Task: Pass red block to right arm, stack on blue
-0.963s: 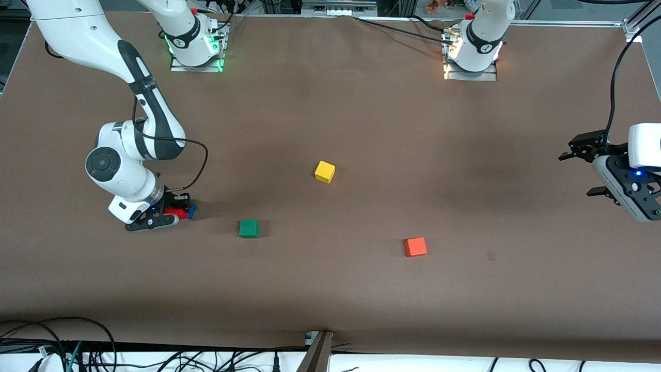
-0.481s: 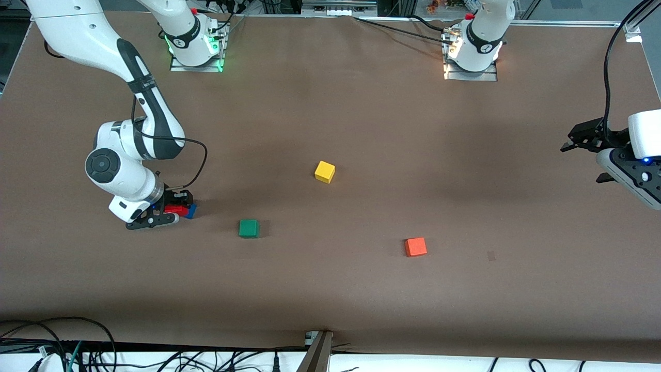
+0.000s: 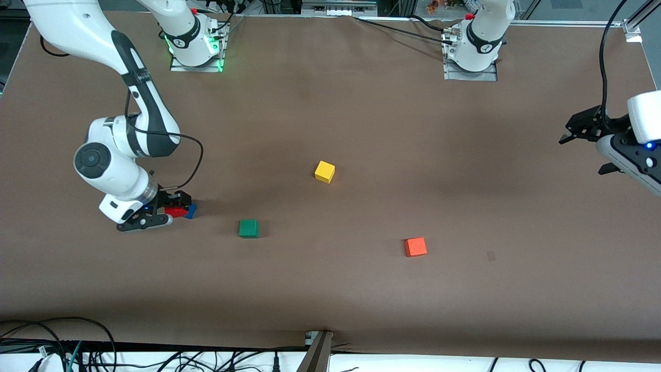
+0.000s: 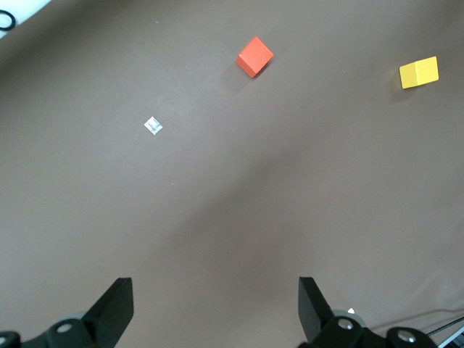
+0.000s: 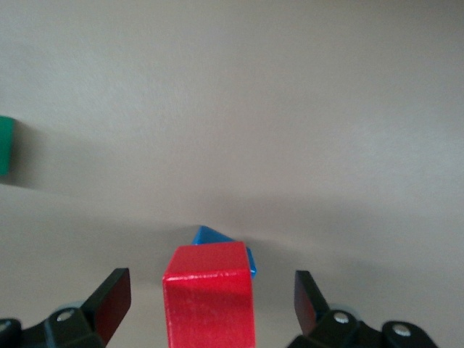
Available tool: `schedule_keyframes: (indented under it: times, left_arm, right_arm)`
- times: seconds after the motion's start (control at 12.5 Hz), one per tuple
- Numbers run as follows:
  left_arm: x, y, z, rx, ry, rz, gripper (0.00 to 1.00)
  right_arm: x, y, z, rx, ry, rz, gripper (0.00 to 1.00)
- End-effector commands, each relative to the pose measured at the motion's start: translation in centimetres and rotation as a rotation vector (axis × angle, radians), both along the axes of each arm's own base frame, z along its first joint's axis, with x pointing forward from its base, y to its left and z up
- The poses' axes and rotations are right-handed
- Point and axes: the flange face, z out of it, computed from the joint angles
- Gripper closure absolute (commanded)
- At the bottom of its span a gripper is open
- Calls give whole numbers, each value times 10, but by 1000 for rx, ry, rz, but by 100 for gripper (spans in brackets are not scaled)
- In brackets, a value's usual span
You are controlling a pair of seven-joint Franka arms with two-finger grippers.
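Note:
The red block [image 3: 177,211] sits on top of the blue cube [image 3: 191,211] near the right arm's end of the table. In the right wrist view the red block [image 5: 210,297] covers most of the blue cube [image 5: 210,236], of which only a corner shows. My right gripper [image 3: 166,209] is low around the red block and open; in its wrist view [image 5: 210,290] there is a gap between the block and each finger. My left gripper [image 3: 586,152] is open and empty, up over the left arm's end of the table; it also shows in its own wrist view [image 4: 215,297].
A green cube [image 3: 249,228] lies beside the stack toward the table's middle, also in the right wrist view [image 5: 5,145]. A yellow cube [image 3: 325,171] [image 4: 419,72] lies mid-table. An orange cube [image 3: 415,246] [image 4: 254,56] lies nearer the front camera. A small white tag [image 4: 153,125] lies on the table.
My right arm's wrist has drawn back a little toward its end of the table while the red block stays on the blue cube. My left gripper has moved up and away at the table's edge.

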Motion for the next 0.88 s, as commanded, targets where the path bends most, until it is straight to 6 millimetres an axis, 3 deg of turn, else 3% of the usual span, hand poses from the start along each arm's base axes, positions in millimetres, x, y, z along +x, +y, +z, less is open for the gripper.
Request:
schedule_keyframes:
  times: [0.0, 0.24, 0.48, 0.64, 0.8]
  left_arm:
    - [-29, -38, 17, 74, -9, 19, 0]
    - [-44, -59, 17, 158, -4, 168, 0]
    - [-57, -54, 5, 173, 24, 290, 0]
    - [-60, -55, -1, 200, 10, 346, 0]
    - [-57, -46, -11, 201, 11, 386, 0]
  right_arm:
    - [5, -4, 67, -18, 13, -3, 0]
    - [14, -9, 150, -42, 100, -20, 0]
    - [15, -20, 236, -56, 89, -66, 0]
    - [15, -60, 266, -62, 53, -132, 0]
    - [1, -78, 275, -85, 128, -169, 0]
